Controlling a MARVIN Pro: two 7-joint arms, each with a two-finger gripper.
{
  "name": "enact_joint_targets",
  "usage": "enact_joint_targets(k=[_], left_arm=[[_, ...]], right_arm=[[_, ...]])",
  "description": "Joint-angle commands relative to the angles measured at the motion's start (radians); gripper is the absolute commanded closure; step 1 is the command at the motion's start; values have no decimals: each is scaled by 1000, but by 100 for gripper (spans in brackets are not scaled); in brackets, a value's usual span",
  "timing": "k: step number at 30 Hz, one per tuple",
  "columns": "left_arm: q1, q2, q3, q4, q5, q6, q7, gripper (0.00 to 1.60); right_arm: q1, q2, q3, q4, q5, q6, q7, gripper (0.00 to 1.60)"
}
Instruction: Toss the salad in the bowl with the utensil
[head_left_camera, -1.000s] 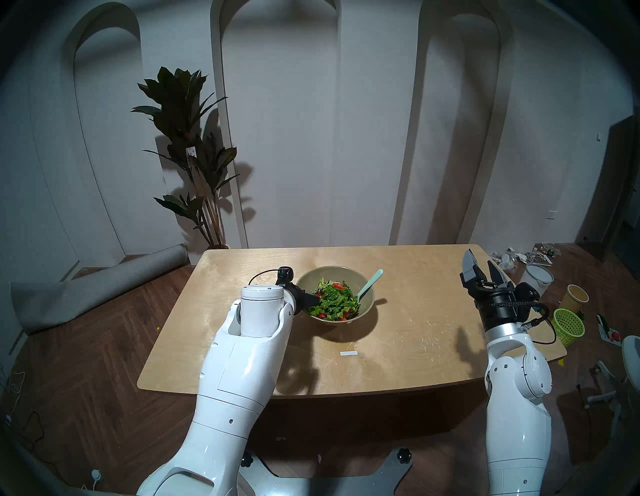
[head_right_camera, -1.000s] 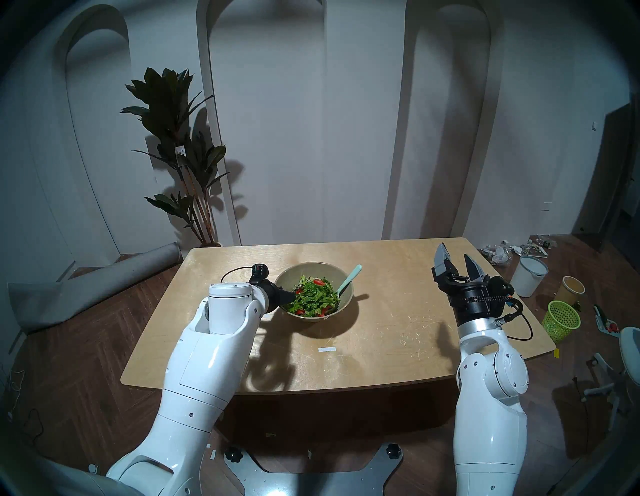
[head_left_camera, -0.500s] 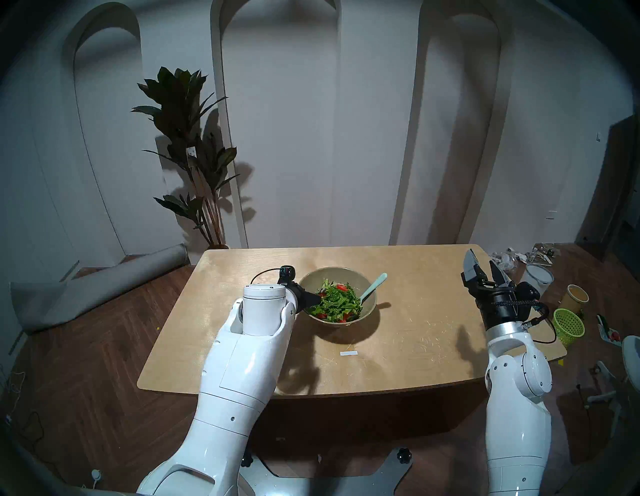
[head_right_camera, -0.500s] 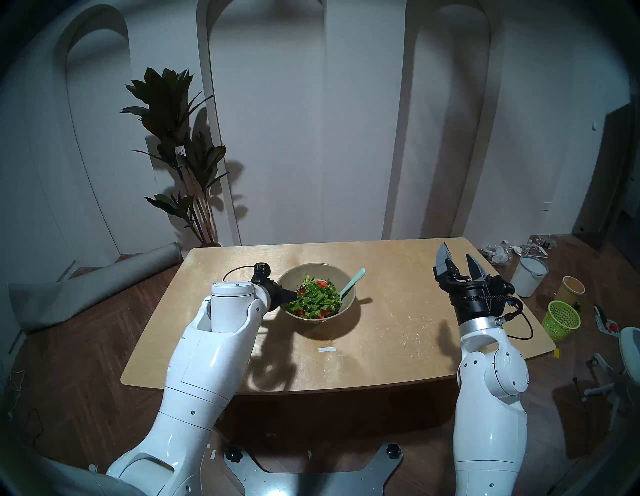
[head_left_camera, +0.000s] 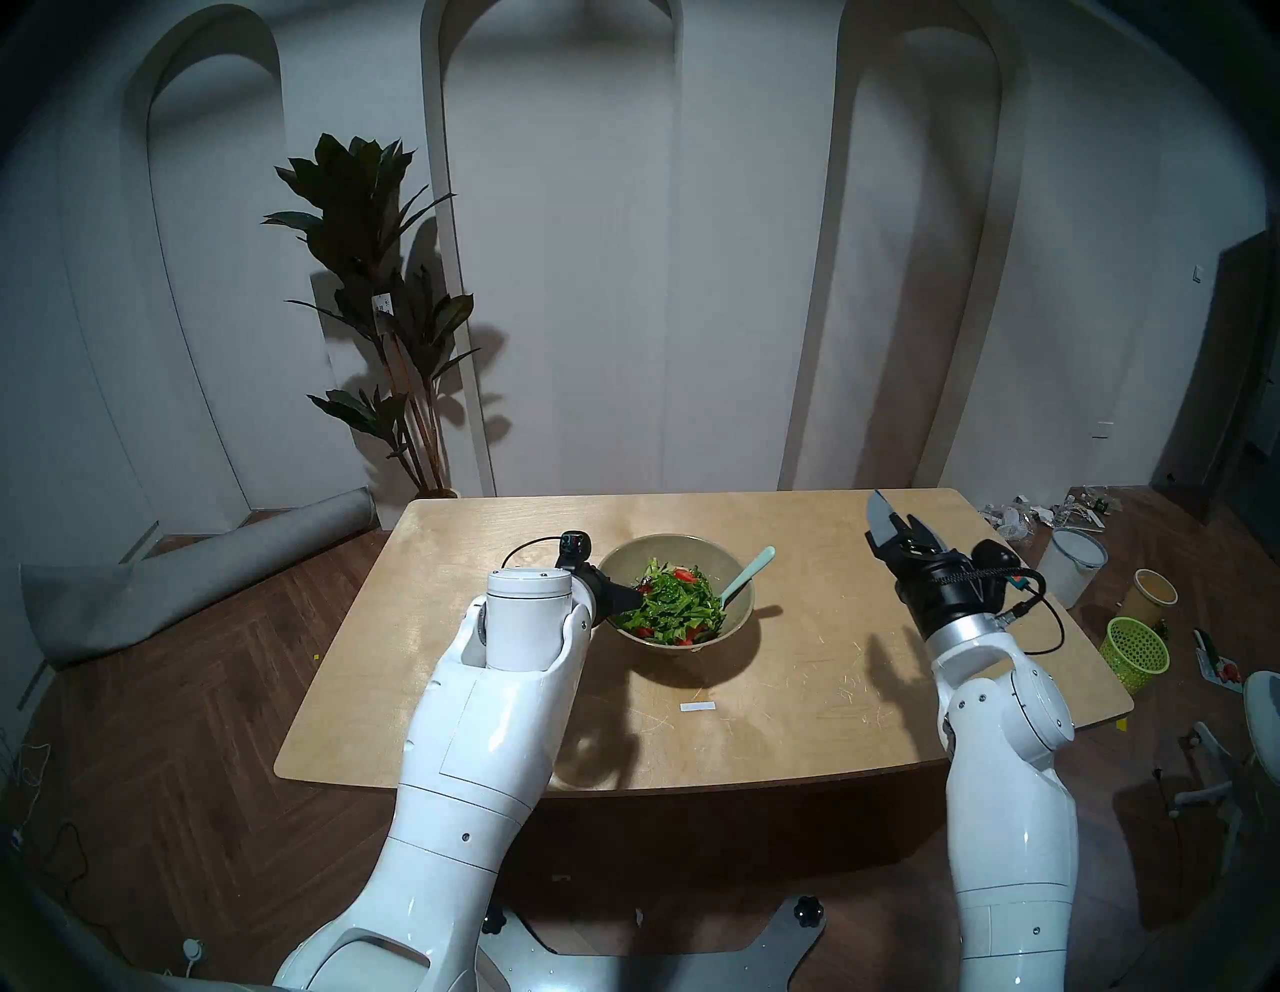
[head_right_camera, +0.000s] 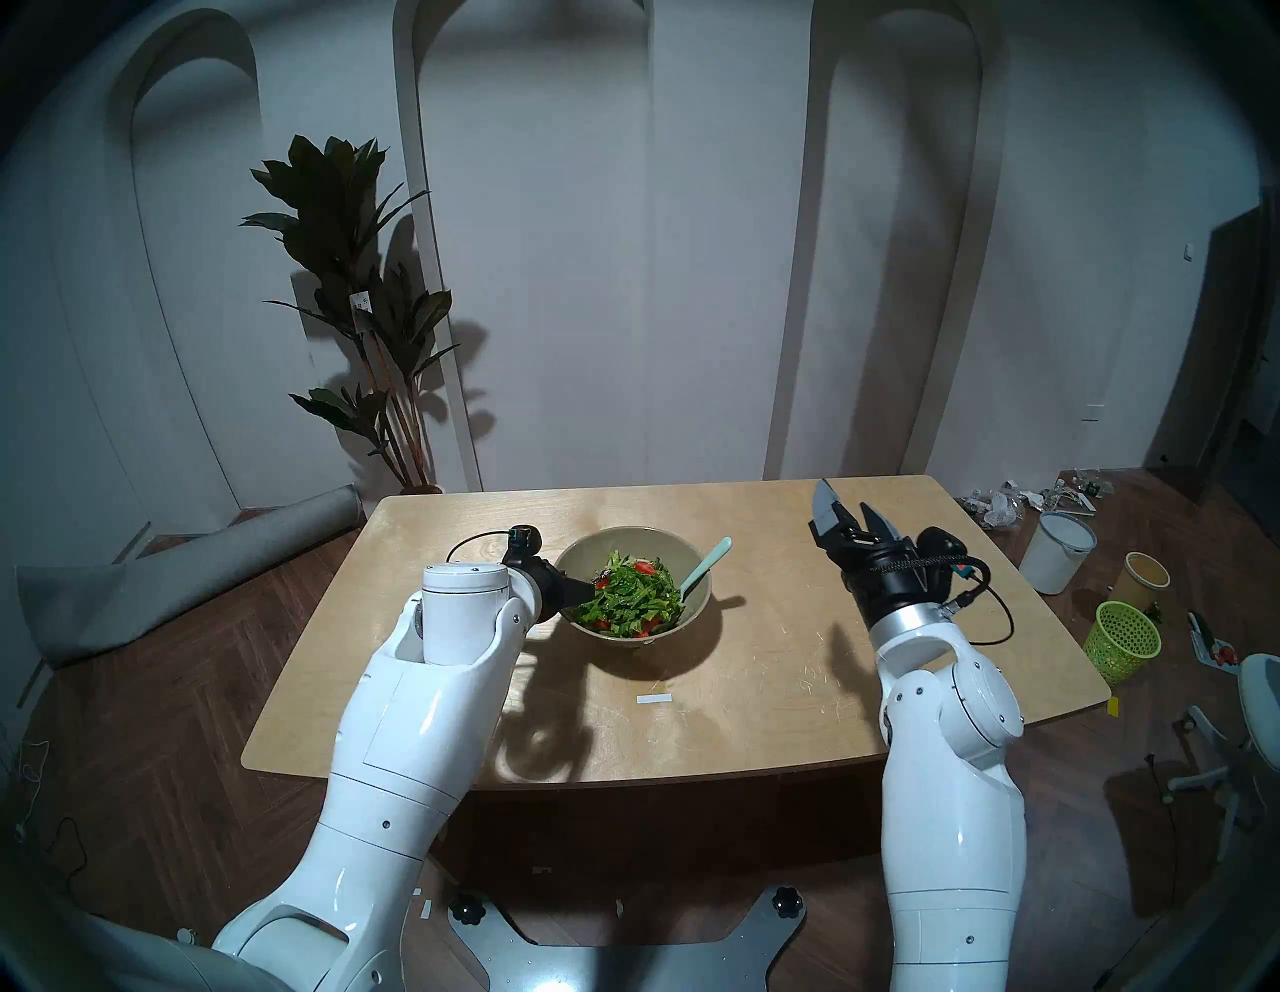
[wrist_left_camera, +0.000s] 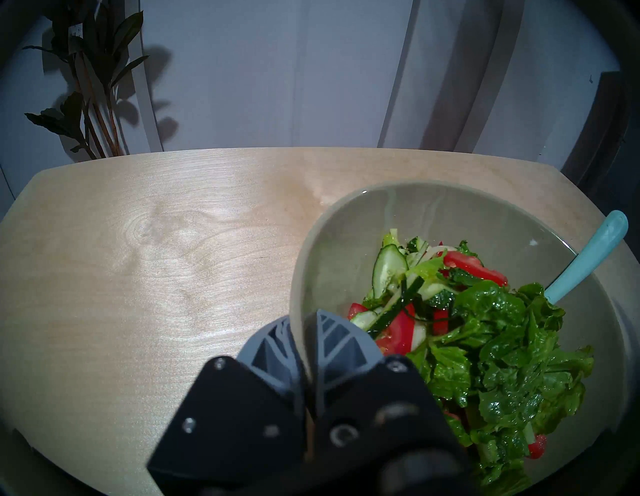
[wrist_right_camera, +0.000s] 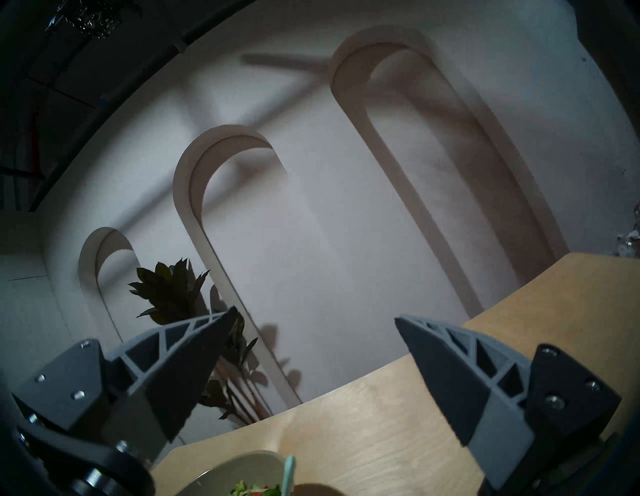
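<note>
The olive-beige bowl (head_left_camera: 665, 551) (head_right_camera: 623, 542) stands mid-table, holding the salad (head_left_camera: 672, 603) (wrist_left_camera: 485, 329) of green leaves, tomato and cucumber. The mint-green utensil (head_left_camera: 748, 575) (wrist_left_camera: 585, 256) leans on the bowl's right rim, its head buried in the leaves. My left gripper (head_left_camera: 627, 597) (wrist_left_camera: 304, 332) is shut on the bowl's left rim, one finger inside the wall and one outside. My right gripper (head_left_camera: 897, 509) (wrist_right_camera: 315, 315) hangs open and empty above the table, right of the bowl and apart from the utensil.
A white tape strip (head_left_camera: 697, 706) lies on the wooden table (head_left_camera: 796, 693) in front of the bowl. On the floor to the right stand a white bucket (head_left_camera: 1072, 562), a tan bin (head_left_camera: 1150, 596) and a lime mesh basket (head_left_camera: 1136, 651). A potted plant (head_left_camera: 388, 312) stands behind the table's left corner.
My right arm has swung left over the table toward the bowl, its gripper still open. The left gripper closed on the rim and the bowl shifted slightly right.
</note>
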Motion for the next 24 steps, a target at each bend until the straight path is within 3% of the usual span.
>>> enact_joint_targets(k=[1, 11, 24], left_arm=[[-12, -3, 4, -6, 0, 0, -2, 160], [-12, -3, 4, -5, 0, 0, -2, 160], [-13, -2, 5, -5, 0, 1, -2, 160]], right_arm=[[112, 35, -87, 7, -10, 119, -82, 0], [210, 48, -196, 63, -55, 265, -230, 0], [307, 3, -216, 158, -23, 403, -317, 0]])
